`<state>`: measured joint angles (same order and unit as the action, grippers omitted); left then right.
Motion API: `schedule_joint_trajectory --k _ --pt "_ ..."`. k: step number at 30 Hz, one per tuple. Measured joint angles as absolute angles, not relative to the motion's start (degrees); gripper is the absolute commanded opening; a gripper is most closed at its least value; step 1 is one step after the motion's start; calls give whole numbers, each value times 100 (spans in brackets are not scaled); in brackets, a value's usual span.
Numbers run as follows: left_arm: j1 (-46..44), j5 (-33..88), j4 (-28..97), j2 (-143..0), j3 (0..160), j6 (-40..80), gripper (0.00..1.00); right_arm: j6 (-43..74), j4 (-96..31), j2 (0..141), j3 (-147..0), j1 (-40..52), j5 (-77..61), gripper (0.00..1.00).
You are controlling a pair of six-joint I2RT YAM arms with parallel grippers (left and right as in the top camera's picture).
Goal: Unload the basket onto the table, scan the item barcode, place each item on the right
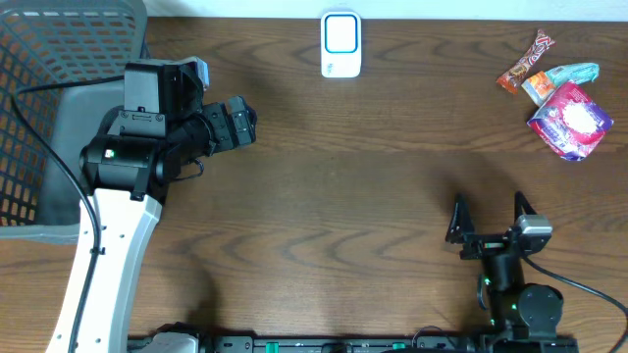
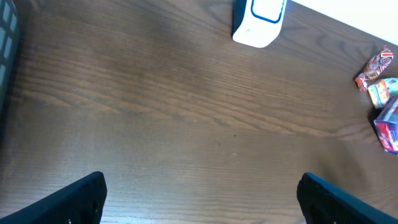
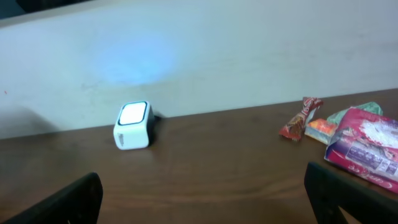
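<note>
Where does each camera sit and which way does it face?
Overhead: above the table, looking straight down; shows left arm and left gripper near the basket, right arm and right gripper at the bottom edge.
Left wrist: on the left arm, angled down across the table toward the scanner; its fingertips show at the bottom corners.
Right wrist: on the right arm, nearly level, facing the far wall; its fingertips show at the bottom corners.
Shared: both wrist views hold the scanner and the snack packets.

Matt wood-grain table [image 1: 343,176] — glossy plastic snack packets [image 1: 567,120].
</note>
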<state>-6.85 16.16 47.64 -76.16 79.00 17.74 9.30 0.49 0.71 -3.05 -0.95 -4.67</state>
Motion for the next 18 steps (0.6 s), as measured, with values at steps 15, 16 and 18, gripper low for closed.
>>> schedule_joint_trajectory --k 15,16,18 --pt "-685 1616 4766 -7616 7900 1774 98 327 -408 69 -49 -95 -311 99" --pt "-685 1619 4766 -7616 7900 1774 98 303 -410 69 -49 -95 -311 99" --pt "-685 1616 4766 -7616 7900 1774 98 261 -408 69 -49 -95 -309 99"
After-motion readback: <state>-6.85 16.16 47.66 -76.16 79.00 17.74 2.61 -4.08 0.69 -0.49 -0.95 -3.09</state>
